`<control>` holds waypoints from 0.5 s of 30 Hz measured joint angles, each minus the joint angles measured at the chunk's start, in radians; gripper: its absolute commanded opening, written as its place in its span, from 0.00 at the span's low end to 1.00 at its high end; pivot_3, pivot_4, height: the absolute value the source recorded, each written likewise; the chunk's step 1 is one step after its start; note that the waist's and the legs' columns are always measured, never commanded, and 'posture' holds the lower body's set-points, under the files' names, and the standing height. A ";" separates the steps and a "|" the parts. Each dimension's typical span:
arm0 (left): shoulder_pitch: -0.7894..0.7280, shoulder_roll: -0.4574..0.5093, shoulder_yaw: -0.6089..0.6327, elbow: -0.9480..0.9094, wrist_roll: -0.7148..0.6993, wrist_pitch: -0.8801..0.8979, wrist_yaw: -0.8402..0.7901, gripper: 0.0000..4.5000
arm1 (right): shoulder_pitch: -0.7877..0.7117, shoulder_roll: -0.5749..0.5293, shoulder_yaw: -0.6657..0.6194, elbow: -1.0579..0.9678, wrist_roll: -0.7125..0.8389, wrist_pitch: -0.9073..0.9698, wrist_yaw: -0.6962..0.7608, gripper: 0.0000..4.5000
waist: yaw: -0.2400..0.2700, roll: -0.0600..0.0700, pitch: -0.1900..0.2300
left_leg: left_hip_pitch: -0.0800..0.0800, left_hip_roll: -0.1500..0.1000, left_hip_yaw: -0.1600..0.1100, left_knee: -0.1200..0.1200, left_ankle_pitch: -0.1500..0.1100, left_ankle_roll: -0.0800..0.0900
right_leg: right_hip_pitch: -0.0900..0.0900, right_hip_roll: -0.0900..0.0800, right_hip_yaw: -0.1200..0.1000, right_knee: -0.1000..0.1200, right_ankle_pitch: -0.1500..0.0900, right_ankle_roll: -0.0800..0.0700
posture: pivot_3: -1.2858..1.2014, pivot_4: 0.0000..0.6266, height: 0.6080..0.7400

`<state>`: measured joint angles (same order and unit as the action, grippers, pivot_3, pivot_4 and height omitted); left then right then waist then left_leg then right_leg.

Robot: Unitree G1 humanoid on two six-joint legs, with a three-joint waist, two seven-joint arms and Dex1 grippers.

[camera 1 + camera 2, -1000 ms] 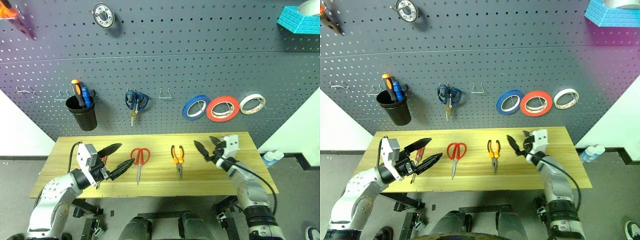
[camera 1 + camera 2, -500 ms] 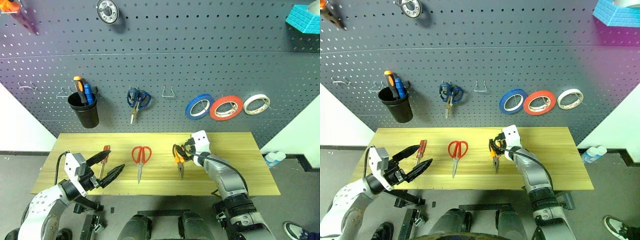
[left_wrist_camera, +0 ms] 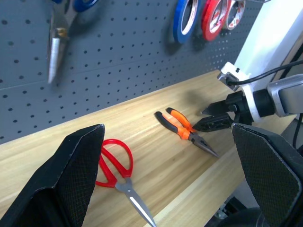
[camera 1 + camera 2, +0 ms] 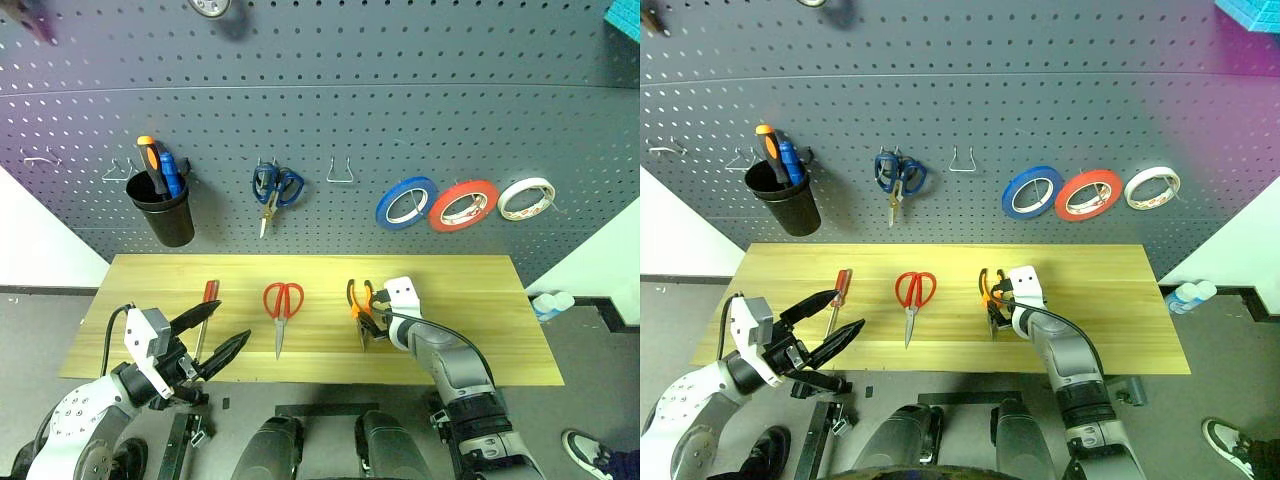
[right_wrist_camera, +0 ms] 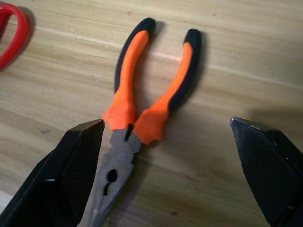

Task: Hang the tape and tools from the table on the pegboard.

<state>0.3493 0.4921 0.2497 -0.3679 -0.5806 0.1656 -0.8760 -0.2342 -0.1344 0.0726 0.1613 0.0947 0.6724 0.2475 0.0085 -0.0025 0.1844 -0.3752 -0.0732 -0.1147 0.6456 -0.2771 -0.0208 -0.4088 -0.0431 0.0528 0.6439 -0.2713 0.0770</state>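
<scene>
Pliers (image 5: 142, 113) lie flat on your worktop (image 4: 470, 300); right gripper (image 5: 165, 179) fingers spread wide, straddling them, no grip. Left gripper (image 4: 222, 335) fingers open, empty, near screwdriver (image 4: 207, 305).

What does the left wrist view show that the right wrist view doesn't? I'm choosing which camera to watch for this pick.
Left wrist view alone: the pegboard with the hung blue roll, the red-orange tape and blue-handled scissors, and the right gripper from the side, open by the pliers' jaws. Right wrist view alone: a close look at the pliers' pivot, between that gripper's spread fingers. Both: the pliers lying on the table and the red-handled scissors.
</scene>
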 measured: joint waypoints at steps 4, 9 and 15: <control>0.009 0.009 0.000 -0.026 -0.009 0.020 0.005 1.00 | -0.002 0.020 0.002 -0.016 0.009 0.024 0.000 0.99 | 0.001 -0.002 0.015 | -0.001 0.000 0.000 -0.001 0.000 0.000 | -0.001 0.000 0.000 -0.001 0.000 0.000 | 0.55 0.35 1.00; 0.017 0.011 0.001 -0.042 -0.020 0.028 0.012 1.00 | -0.010 0.029 0.003 -0.016 0.009 0.052 -0.005 0.99 | 0.001 -0.001 0.023 | -0.006 0.000 0.000 -0.001 0.000 0.000 | -0.003 0.000 -0.001 -0.005 0.000 0.000 | 0.56 0.36 1.00; 0.022 0.011 0.000 -0.047 -0.021 0.030 0.015 1.00 | -0.056 0.046 0.006 -0.016 0.008 0.087 -0.024 0.99 | 0.002 -0.001 0.023 | -0.016 0.000 -0.001 -0.001 0.000 0.000 | -0.015 -0.001 -0.001 -0.004 0.003 0.003 | 0.56 0.36 1.00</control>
<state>0.3716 0.5029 0.2501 -0.4148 -0.6011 0.1953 -0.8607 -0.2905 -0.0879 0.0785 0.1454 0.1023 0.7598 0.2240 0.0106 -0.0032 0.2078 -0.3914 -0.0733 -0.1152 0.6446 -0.2770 -0.0209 -0.4241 -0.0436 0.0516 0.6401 -0.2688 0.0802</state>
